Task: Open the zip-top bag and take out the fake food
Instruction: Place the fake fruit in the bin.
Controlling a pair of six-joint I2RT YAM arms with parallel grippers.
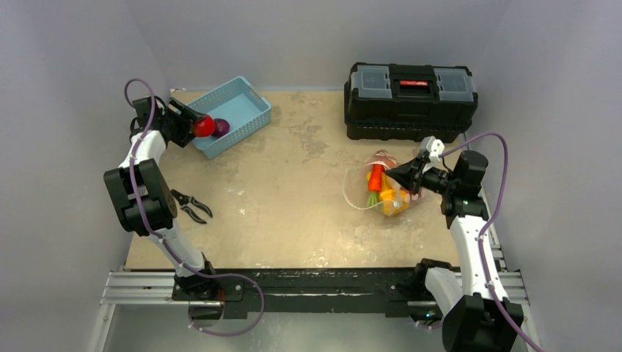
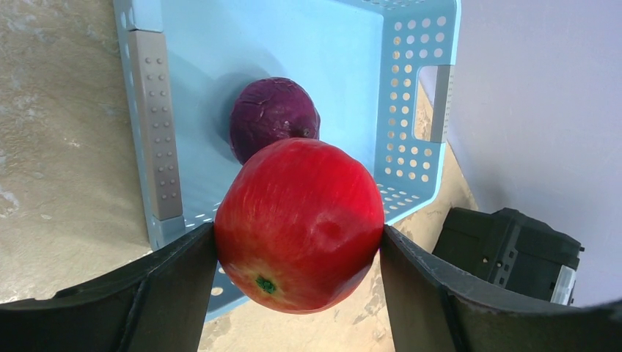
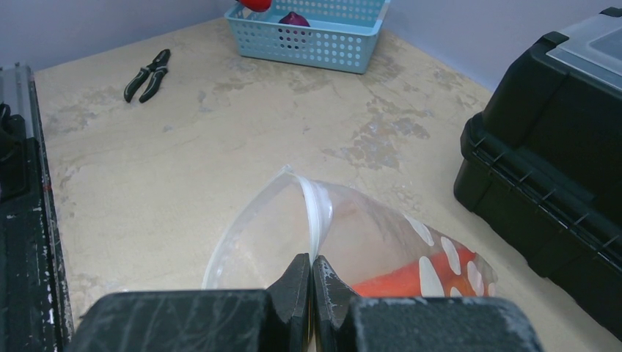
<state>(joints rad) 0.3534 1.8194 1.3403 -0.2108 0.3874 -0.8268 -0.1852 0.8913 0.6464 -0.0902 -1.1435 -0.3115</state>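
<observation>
Grippers: 2, both mine: left gripper (image 2: 299, 242) and right gripper (image 3: 312, 265).

1 zip-top bag (image 3: 367, 231), nr the right edge of the table.

As for fake food (image 1: 385, 192), I count 3 pcs for sure:
- 1 red fruit (image 2: 299, 220) between my left fingers
- 1 purple piece (image 2: 273, 117) in the basket
- 1 carrot (image 1: 375, 177) inside the bag

There are also yellow-orange bits (image 1: 394, 201) in the bag w/ the carrot. They're bunched up, so I can't tell how many.

1 basket (image 2: 411, 88), light blue, far-left corner.

1 toolbox (image 1: 409, 99), black, far edge twd the right corner.

1 pr of pliers (image 1: 192, 205), nr the left edge.
</observation>
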